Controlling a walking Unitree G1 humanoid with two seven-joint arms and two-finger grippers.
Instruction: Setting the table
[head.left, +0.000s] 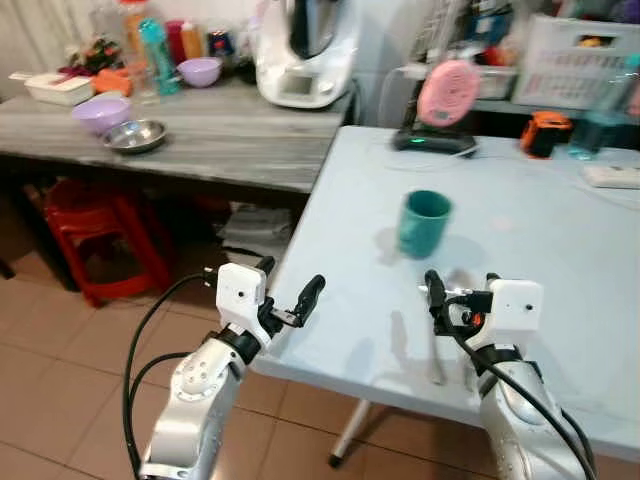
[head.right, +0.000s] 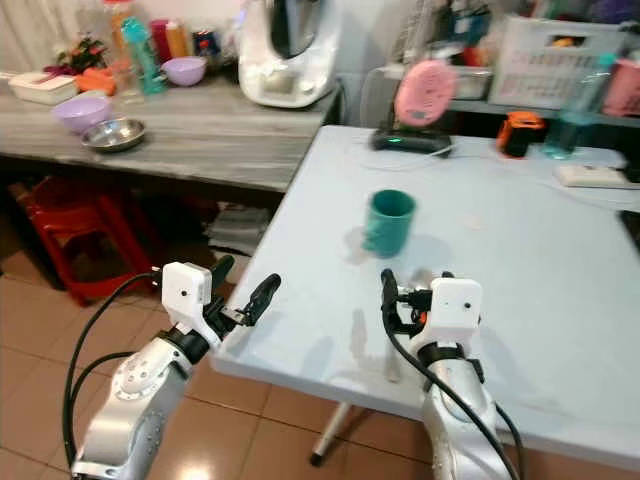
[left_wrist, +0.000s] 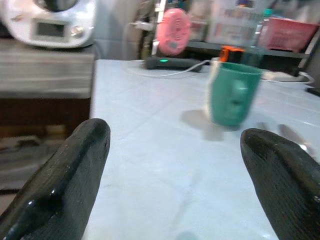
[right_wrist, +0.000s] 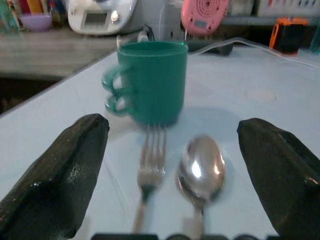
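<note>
Green mug (head.left: 424, 222) stands upright on the pale blue table (head.left: 540, 250), well in from the near edge and closer to the table's left edge than its right, handle turned toward the left edge. Fork (right_wrist: 150, 172) and spoon (right_wrist: 201, 170) lie side by side just on the near side of the mug, fork tines and spoon bowl pointing at it, handles running toward the near edge; fork on the left, spoon on the right, a small gap between them.

Right gripper (head.left: 460, 290) hovers low over the cutlery handles near the near edge, fingers spread wide, nothing between them; fork and spoon sit in the gap seen from its wrist camera. Left gripper (head.left: 290, 290) hangs off the table's near-left corner, just outside the left edge, fingers also spread and holding nothing.

At the far edge: a pink round gadget (head.left: 447, 92) on a black base, an orange object (head.left: 545, 133). To the left, a separate grey wooden counter (head.left: 220, 135) carries a steel bowl (head.left: 134, 135), a purple bowl (head.left: 101, 112) and a white appliance (head.left: 305, 50). Red stool (head.left: 100, 235) beneath it.
</note>
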